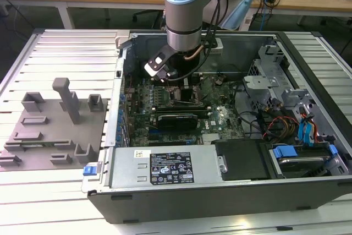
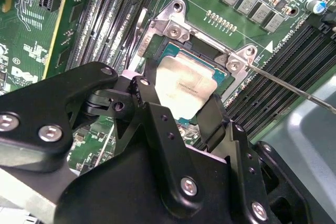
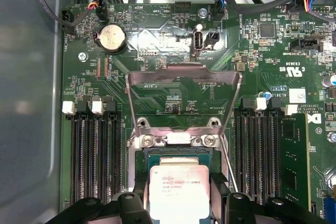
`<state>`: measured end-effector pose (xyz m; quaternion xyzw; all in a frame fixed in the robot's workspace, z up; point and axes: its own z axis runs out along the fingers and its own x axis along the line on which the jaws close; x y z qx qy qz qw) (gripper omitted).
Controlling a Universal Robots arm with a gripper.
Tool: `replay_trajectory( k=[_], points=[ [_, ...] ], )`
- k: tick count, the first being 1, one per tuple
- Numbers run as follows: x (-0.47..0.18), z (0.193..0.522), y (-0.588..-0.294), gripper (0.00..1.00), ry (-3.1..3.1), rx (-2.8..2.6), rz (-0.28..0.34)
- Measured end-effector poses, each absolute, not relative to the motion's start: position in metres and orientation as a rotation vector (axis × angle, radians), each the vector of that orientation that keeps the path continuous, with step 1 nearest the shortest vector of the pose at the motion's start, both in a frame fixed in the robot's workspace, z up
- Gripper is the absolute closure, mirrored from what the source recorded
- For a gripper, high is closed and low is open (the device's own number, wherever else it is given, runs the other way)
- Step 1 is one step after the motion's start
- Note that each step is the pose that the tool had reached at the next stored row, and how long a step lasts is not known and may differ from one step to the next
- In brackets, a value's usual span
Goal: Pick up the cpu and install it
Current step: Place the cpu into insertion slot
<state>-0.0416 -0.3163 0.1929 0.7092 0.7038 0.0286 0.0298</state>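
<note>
While the arm (image 1: 187,9) reaches down from the upper centre of the exterior view into the open computer case (image 1: 220,191), its gripper (image 1: 177,81) hangs low over the motherboard (image 1: 220,115), with the grey fixture plate (image 1: 55,130) at the exterior view's left. In the second wrist view the two black fingers (image 2: 157,116) press opposite edges of the cpu (image 2: 189,87), which lies level at the socket (image 2: 170,50); whether it is fully seated I cannot tell. In the first wrist view the cpu (image 3: 178,190) is clamped between the banks of memory slots (image 3: 94,150), the load plate (image 3: 184,72) swung open beyond it.
</note>
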Motion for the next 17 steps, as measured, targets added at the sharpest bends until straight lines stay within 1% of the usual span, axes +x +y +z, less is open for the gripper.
replay_trajectory(
  k=[17],
  points=[
    [-0.0400, 0.1920, -0.3166, 0.45, 2.169, 2.187, 0.087]
  ],
)
